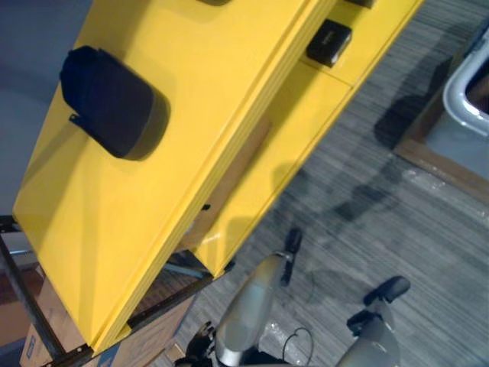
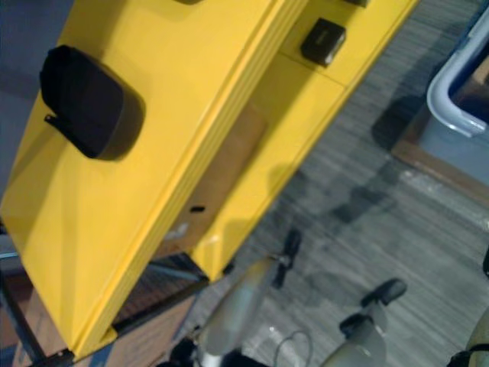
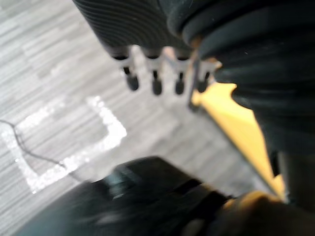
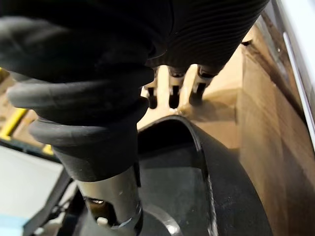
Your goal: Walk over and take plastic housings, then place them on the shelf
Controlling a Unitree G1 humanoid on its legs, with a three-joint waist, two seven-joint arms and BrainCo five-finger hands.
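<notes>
Yellow shelf [image 1: 229,76] carries one black plastic housing [image 1: 107,99] at ten o'clock on its top tier and a smaller housing [image 1: 328,42] at one o'clock, a tier lower. I see my left hand [image 3: 155,82] hanging empty, fingers loosely straight, and my right hand reaching around a black housing.

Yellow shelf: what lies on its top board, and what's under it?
A dark rounded housing lies on the top board. Below, a lower board carries a smaller black housing; the rest beneath is covered.
</notes>
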